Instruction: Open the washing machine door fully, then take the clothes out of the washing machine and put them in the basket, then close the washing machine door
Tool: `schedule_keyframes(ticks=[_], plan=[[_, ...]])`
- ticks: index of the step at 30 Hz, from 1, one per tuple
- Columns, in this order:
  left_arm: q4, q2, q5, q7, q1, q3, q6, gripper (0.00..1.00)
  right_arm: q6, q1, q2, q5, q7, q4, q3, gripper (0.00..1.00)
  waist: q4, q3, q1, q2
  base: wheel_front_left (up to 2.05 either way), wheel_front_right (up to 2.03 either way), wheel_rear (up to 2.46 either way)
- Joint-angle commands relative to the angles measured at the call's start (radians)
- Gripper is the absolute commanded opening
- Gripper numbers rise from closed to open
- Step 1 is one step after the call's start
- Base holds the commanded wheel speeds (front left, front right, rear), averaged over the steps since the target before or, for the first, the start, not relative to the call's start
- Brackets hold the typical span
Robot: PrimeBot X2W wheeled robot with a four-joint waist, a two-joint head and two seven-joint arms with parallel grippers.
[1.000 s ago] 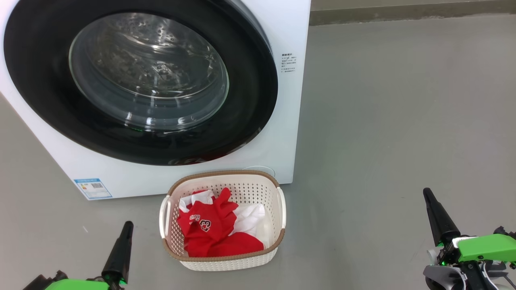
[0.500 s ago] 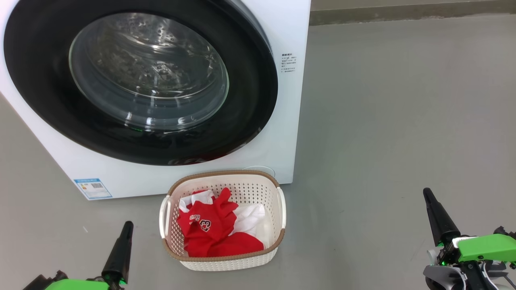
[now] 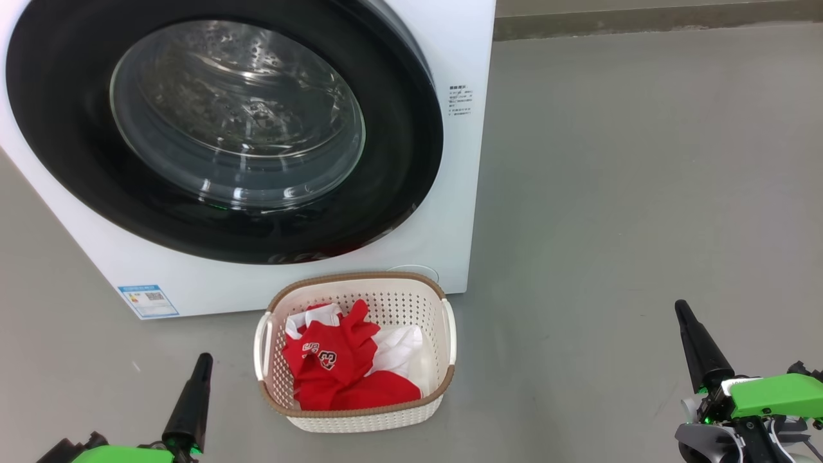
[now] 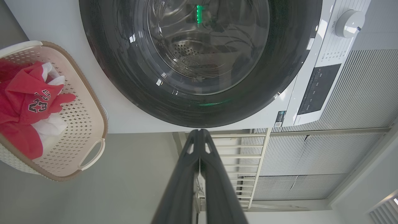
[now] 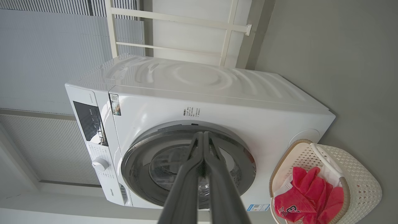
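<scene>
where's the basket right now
In the head view the basket sits on the floor at lower centre, just in front of the washing machine, holding the clothes.

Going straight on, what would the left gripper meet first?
Probably the glossy black rim of the round washing machine door; the left gripper points at its edge. Depth is unclear; the white washing machine front beside it is possible.

The left gripper's point(image 4: 199, 132) two dark fingers are pressed tight together and point at the white washing machine point(image 4: 130, 121). Its big round washing machine door point(image 4: 124, 77) with the black rim is closed. The basket point(image 4: 93, 102) sits on the grey floor point(image 4: 124, 186) close to the machine's front, with red and white clothes point(image 4: 21, 93) inside it.
</scene>
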Motion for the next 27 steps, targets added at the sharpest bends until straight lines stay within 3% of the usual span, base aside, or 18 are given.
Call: schedule_keyframes(ticks=[1, 27], plan=[[-0.021, 0.011, -0.007, 0.005, -0.040, 0.034, -0.007, 0.00, -0.001, -0.043, -0.014, 0.004, 0.006, -0.029, 0.017, 0.00, 0.000, 0.000, 0.0000, 0.0000, 0.00, 0.00, 0.00], [-0.021, 0.011, -0.007, 0.005, -0.040, 0.034, -0.007, 0.00, -0.001, -0.043, -0.014, 0.004, 0.006, -0.029, 0.017, 0.00, 0.000, 0.000, 0.0000, 0.0000, 0.00, 0.00, 0.00]])
